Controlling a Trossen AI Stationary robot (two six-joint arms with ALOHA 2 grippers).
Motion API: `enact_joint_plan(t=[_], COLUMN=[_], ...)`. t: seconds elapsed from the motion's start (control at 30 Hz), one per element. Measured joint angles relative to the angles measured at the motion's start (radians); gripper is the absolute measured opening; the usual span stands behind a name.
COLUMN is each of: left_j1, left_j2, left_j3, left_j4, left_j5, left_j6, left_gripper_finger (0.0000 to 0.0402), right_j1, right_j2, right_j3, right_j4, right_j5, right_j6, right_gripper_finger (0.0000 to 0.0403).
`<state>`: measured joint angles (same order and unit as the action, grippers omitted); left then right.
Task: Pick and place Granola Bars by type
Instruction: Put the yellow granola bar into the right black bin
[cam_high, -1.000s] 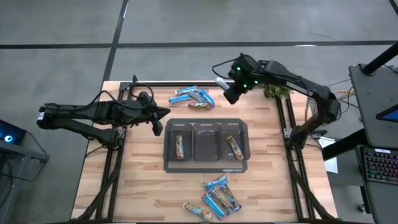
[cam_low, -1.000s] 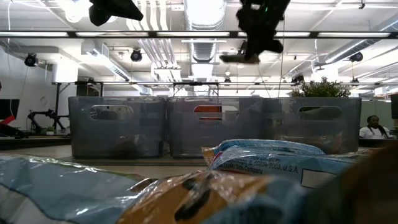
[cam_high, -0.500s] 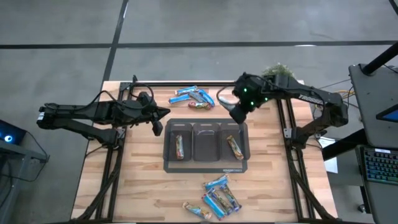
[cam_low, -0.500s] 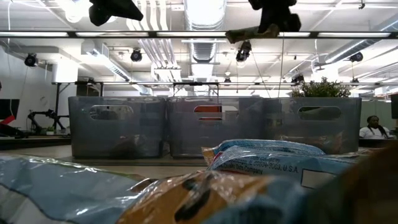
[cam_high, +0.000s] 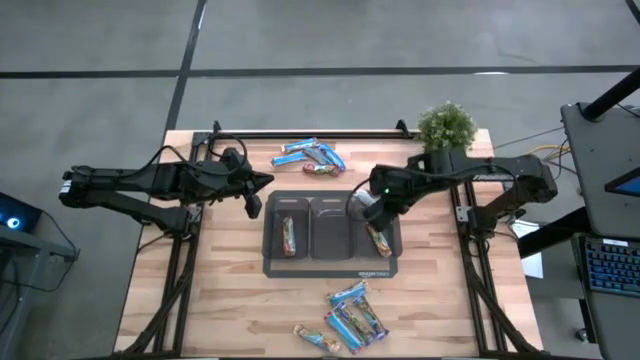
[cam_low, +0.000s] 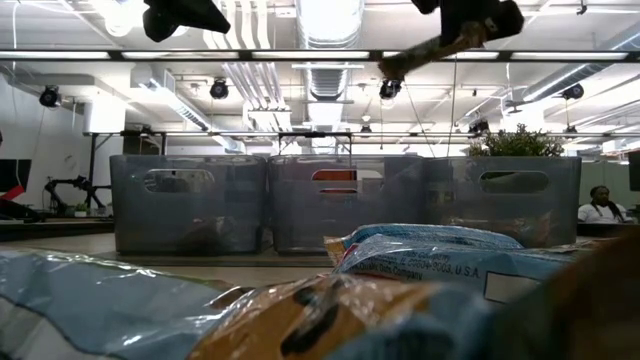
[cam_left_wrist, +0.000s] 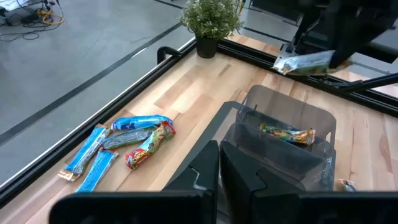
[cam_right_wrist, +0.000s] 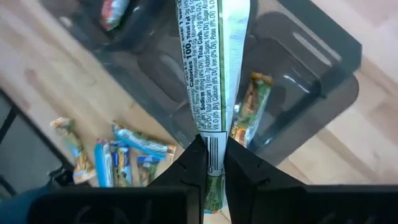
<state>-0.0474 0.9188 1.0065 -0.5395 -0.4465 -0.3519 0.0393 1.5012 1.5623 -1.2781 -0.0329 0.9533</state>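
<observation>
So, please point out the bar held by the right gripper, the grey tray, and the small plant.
held granola bar (cam_right_wrist: 214, 68), right wrist view, middle of its wrapper.
grey tray (cam_high: 330, 268), high view, near rim.
small plant (cam_high: 446, 126), high view, middle of the leaves.

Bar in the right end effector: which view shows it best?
Right wrist view: the held bar fills the frame, label readable, pinched in the right end effector. Left wrist view shows it small and distant; low view, a dim silhouette overhead; high view, mostly hidden.

Tray (cam_high: 331, 266) middle compartment free; plant (cam_high: 445, 127) seemingly clear.
</observation>
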Motion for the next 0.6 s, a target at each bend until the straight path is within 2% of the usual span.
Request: enact_joint_plan(t=[0.33,0.6], left_j1=[0.000,0.000], left_j2=[0.000,0.000], left_j3=[0.000,0.000], left_j4=[0.000,0.000], left_j5=[0.000,0.000], left_j6=[0.000,0.000], left_gripper_finger=[0.0000,0.0000], right_j1=[0.064,0.083], right_j2=[0.002,0.002], right_j3=[-0.172,-0.335], right_j4=[0.032,0.229], right_j5=[0.010,0.009], right_j6=[0.294,0.439], right_gripper_finger=[0.0028,0.0028])
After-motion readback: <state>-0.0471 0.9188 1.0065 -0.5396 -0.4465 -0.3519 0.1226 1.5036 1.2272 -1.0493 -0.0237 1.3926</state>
